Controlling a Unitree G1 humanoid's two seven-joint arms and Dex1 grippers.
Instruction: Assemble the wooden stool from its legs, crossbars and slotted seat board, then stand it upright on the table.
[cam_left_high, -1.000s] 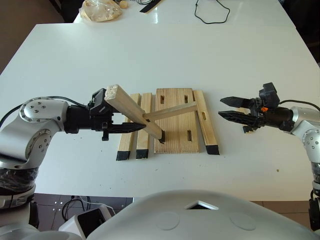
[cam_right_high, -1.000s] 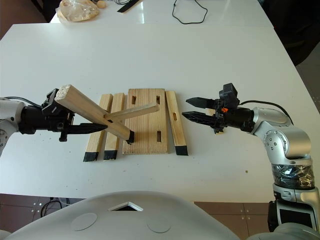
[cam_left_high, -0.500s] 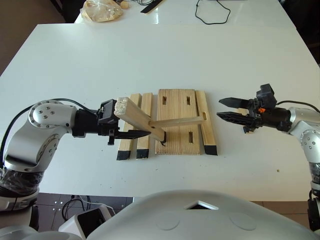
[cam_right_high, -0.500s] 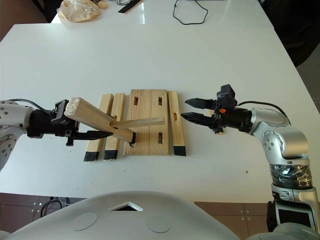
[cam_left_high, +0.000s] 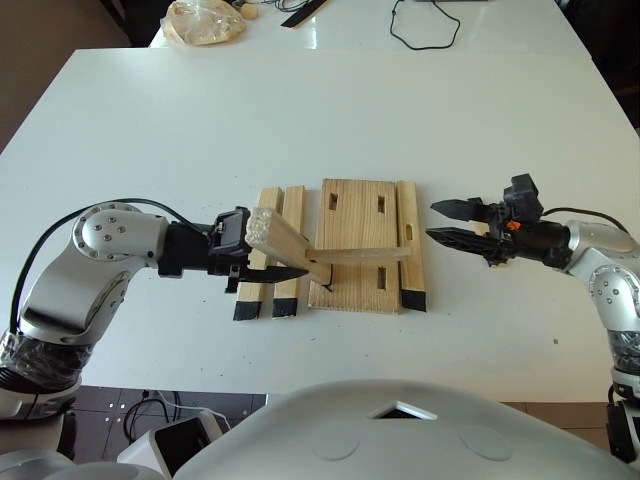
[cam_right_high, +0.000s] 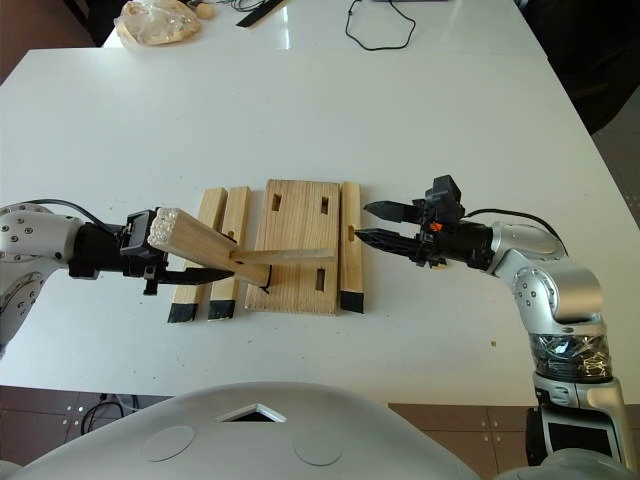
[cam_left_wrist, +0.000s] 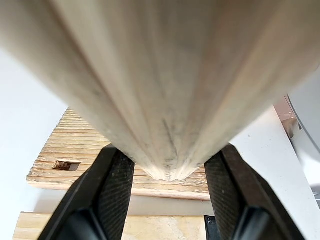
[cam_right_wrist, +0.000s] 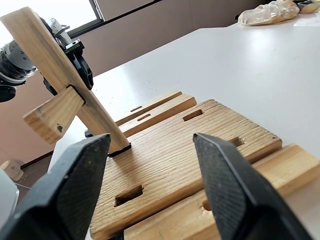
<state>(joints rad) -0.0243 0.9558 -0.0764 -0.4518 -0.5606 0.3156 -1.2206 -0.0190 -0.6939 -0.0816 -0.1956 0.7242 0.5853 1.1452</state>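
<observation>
The slotted seat board (cam_left_high: 362, 220) lies flat on the table (cam_left_high: 300, 110), midway between the left and right edges and closer to the near edge than to the far one. Three slots are visible in its upper face.

Two loose legs lie flat and side by side just beside the board's left edge: the outer leg (cam_left_high: 250, 296) and the inner leg (cam_left_high: 285, 298), each with a black foot pointing to the near edge. A third loose leg (cam_left_high: 407, 210) lies flat against the board's right edge, black foot also toward the near edge.

The left gripper (cam_left_high: 288, 270) is clamped on a fourth leg (cam_left_high: 280, 238), one finger (cam_left_wrist: 112, 187) on each side of it. This held leg is tilted, with its black foot down at the near left corner of the board. A crossbar (cam_left_high: 365, 255) is seated in the held leg and projects across the board toward the table's right edge.

The right gripper (cam_left_high: 432, 222) hangs just beside the third loose leg, on its right-edge side, fingers (cam_right_wrist: 82, 185) spread apart and gripping nothing.
</observation>
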